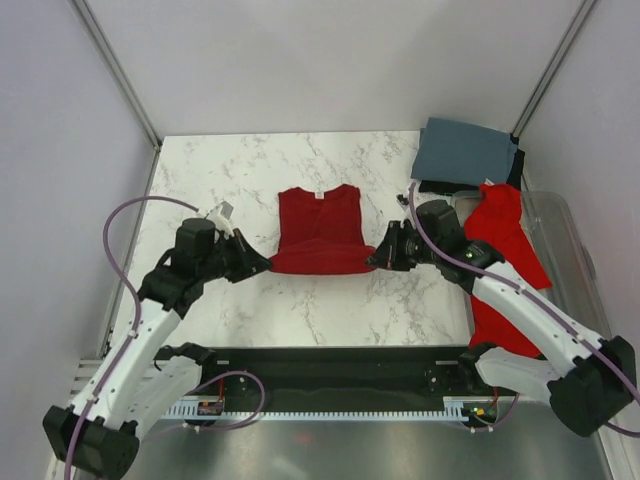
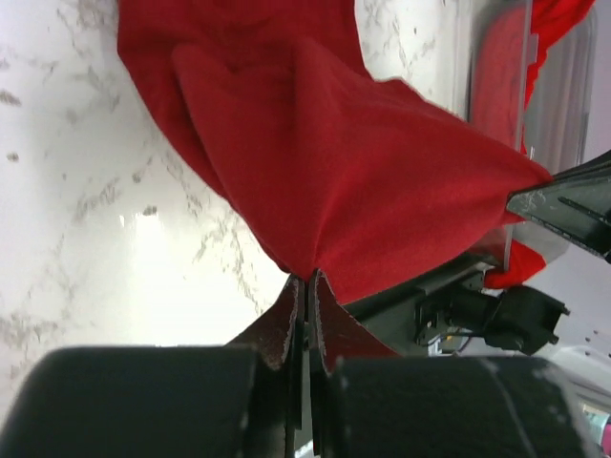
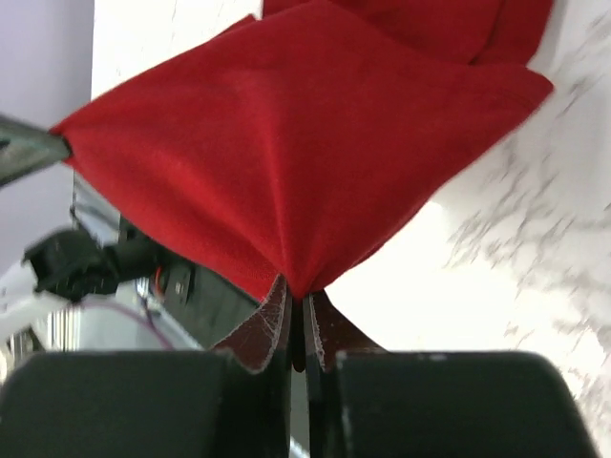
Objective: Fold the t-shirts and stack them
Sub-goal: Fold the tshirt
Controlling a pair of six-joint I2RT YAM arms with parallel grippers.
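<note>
Figure: four t-shirts and two grippers on the marble table (image 1: 250,170), as I see them from my remote station.
I count one dark crimson t-shirt (image 1: 320,235) at the centre, one brighter red t-shirt (image 1: 505,250) at 3 o'clock and one slate grey-blue t-shirt (image 1: 465,152) at 1 o'clock, folded on one black t-shirt (image 1: 432,187). The left gripper (image 1: 268,263) and right gripper (image 1: 372,260) each pinch fully closed on a near corner of the crimson one.

We see the dark crimson t-shirt (image 1: 320,235) mid-worktop (image 1: 250,170), collar toward the far side. Its near edge is raised and stretched taut, one corner pinched in the left claw (image 1: 262,264) and one in the right claw (image 1: 375,258). The slate grey-blue t-shirt (image 1: 462,152) lies folded at the far right corner, atop the black t-shirt (image 1: 440,187). The brighter red t-shirt (image 1: 505,250) sprawls crumpled along the right edge.
</note>
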